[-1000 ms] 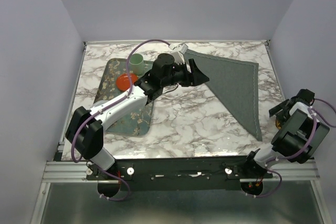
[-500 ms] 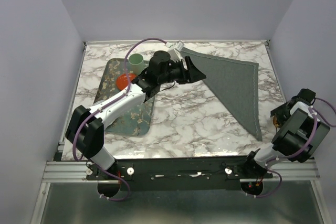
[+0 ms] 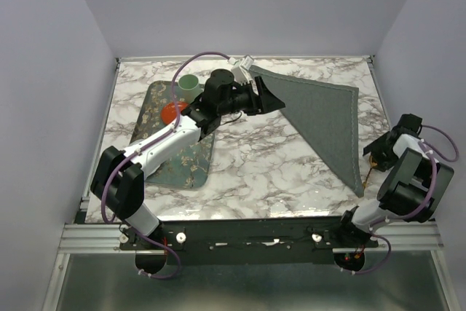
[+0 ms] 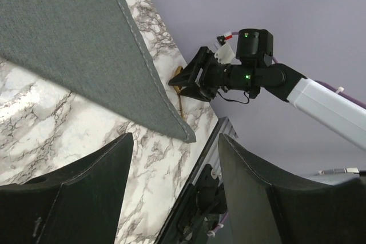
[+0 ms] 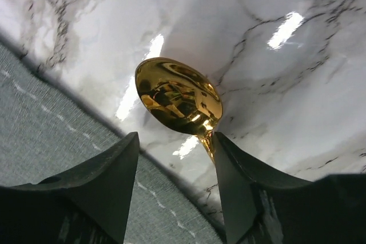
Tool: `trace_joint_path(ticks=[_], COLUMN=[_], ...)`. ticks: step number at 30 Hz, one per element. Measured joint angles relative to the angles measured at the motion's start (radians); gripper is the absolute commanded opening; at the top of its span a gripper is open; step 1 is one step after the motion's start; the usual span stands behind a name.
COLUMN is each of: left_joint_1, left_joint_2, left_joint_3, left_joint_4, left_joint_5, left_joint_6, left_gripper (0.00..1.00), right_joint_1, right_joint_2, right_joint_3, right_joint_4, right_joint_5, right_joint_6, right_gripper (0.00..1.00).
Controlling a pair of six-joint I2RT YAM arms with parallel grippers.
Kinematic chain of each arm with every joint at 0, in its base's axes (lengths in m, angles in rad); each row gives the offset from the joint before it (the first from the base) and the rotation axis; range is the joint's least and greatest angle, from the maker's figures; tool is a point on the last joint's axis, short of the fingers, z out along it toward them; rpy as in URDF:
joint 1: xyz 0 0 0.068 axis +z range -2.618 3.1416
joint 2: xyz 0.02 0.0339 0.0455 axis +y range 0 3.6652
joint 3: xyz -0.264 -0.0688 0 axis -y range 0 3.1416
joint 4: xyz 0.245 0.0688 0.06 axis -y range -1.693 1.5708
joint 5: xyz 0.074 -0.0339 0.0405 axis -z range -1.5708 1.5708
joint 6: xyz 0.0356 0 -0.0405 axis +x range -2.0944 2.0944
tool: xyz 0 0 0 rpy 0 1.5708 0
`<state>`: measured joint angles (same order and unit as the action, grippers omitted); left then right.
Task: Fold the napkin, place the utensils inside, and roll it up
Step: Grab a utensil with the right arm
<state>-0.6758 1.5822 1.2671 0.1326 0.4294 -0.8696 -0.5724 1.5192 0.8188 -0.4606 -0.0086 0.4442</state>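
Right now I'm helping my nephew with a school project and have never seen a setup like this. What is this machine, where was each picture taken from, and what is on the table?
These are two robot arms bolted to the near edge of a marble-patterned table. The overhead view looks down from above and behind them; the other two come from small cameras on each wrist, so the dark shapes at the bottom are that arm's own fingers.

A dark grey napkin lies folded into a triangle. On the left sits a green floral tray with a pale green cup and something red.

The left gripper hovers open near the napkin's far corner, holding nothing. The right gripper is at the table's right edge, its fingers around a gold spoon; whether it grips yet is unclear.
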Motion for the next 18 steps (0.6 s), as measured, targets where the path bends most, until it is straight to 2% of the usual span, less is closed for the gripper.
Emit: trace_joint_path(ticks=[10, 16, 18], left_joint_1=[0.014, 0.022, 0.026], left_joint_2=[0.000, -0.001, -0.002], left_joint_3=[-0.006, -0.006, -0.006], left_joint_4=[0.023, 0.024, 0.023], left_joint_5=[0.033, 0.040, 0.043], left_joint_6=[-0.029, -0.029, -0.029], left_gripper=[0.69, 0.72, 0.76], right_joint_1=[0.063, 0.063, 0.063], right_joint_2=[-0.097, -0.071, -0.031], right_joint_3=[-0.037, -0.037, -0.029], right_joint_4=[-0.055, -0.095, -0.111], right_joint_5=[0.047, 0.081, 0.099], right_joint_6=[-0.019, -0.018, -0.016], right_gripper=[0.63, 0.60, 0.58])
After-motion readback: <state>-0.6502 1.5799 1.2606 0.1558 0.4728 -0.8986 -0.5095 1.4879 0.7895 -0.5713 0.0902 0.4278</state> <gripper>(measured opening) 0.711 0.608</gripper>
